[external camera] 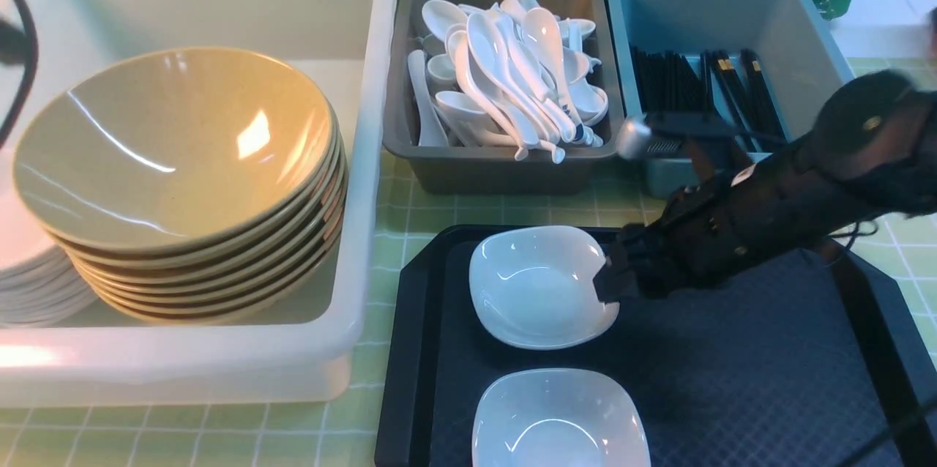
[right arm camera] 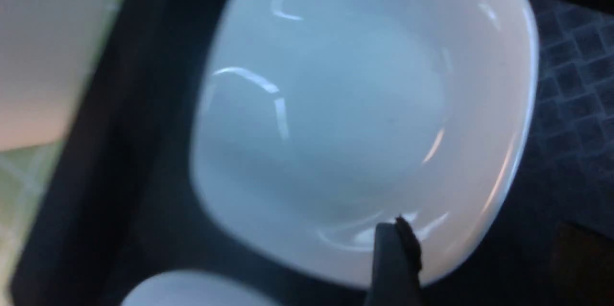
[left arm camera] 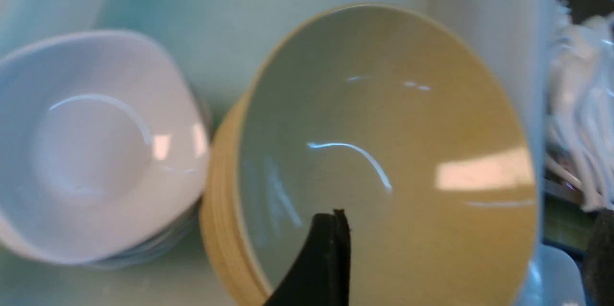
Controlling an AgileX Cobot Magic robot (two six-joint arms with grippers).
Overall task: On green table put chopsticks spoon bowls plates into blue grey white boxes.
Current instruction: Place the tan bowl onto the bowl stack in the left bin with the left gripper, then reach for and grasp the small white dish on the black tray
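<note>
Now, tabletop (external camera: 381, 218): pale green checked cloth, with three boxes along the back and a tray in front.
White box (external camera: 366, 159): at the left, the largest. It holds a stack of tan bowls (external camera: 176, 152), and a pile of stacked plates (external camera: 22, 277) sits just beside the bowls on the side away from the other boxes.
Grey box (external camera: 505, 170): between the white and blue ones, heaped with plain white spoons (external camera: 498, 64).
Spoon (external camera: 578, 132): the one with blue writing lies on top of that heap, towards the grey box's front right corner.
Blue box (external camera: 805, 35): at the right, with the black chopsticks (external camera: 695, 83) lying side by side on its floor. A few show gold marks.
Black tray (external camera: 732, 379): in front of the grey and blue boxes, carrying two white dishes that are apart from each other.
Far plate (external camera: 527, 291): near the tray's back left corner.
Near plate (external camera: 556, 423): closer to the robot, partly cut off by the picture's edge.
Right tool (external camera: 606, 280): reaches in from the right and meets the far plate's right rim. In its wrist view the fingers (right arm camera: 388, 258) sit partly open over that rim, and they do not pinch it.
Left tool (left arm camera: 336, 215): seen only in its wrist view, fingers (left arm camera: 321, 258) wide open with nothing between them, above the top bowl.
</note>
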